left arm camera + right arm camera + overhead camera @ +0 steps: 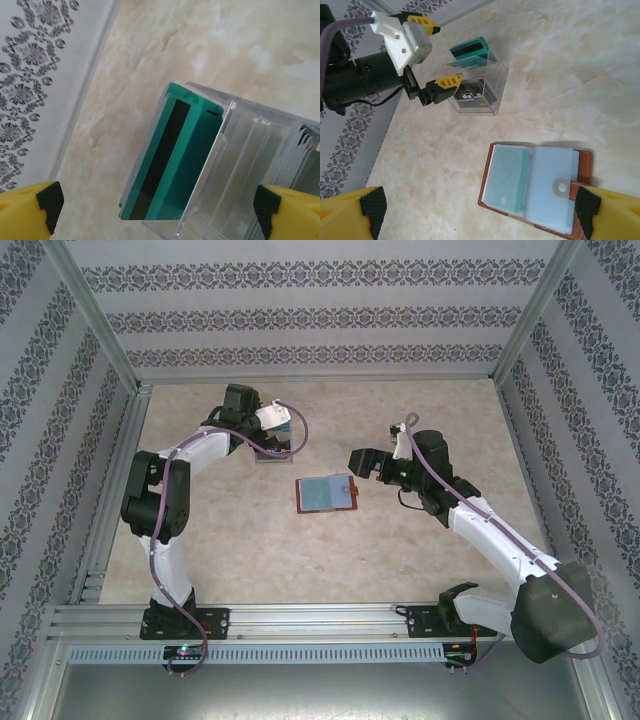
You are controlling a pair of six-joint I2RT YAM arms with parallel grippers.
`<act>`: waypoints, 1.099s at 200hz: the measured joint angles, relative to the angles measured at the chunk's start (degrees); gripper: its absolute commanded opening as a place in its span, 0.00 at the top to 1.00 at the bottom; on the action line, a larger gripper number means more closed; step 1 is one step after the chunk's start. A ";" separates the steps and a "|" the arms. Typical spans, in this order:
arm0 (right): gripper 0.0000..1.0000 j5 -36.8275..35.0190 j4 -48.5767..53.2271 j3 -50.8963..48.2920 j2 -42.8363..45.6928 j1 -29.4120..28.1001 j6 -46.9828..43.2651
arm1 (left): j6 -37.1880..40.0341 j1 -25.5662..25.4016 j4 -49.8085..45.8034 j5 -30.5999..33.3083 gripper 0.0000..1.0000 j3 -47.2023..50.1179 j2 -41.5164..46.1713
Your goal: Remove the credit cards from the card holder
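My marble desk [250,550] carries the brown card holder [327,494], lying open with cards in its pockets. Beyond-left of it stands a clear box [479,92] with a teal card [170,155]. My left pincer [157,207] gapes released there, and my right pincer [360,462] hangs released just beside the holder.

No legible text; mark on dark card [466,95] blurred.

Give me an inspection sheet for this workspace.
surface: beige marbled table.
job's things: card holder lies open, a green-edged card in one pocket; teal card stands in the clear box.
clutter: nothing seen.
grippers: left gripper open, facing the box; right gripper open, beside the holder.
cables: purple cable along each arm.
surroundings: patterned walls, aluminium frame.
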State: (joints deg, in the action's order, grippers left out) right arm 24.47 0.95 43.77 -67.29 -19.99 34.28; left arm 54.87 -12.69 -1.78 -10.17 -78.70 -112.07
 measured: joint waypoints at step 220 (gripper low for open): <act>0.02 0.04 0.61 0.76 -2.64 0.39 -0.09 | -7.93 0.00 3.91 10.05 0.00 -8.83 -6.64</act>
State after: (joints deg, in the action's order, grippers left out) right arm 24.51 1.56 44.53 -69.93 -19.59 34.20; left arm 46.94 -12.69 2.13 -0.12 -87.53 -118.72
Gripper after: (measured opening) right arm 0.983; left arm 0.994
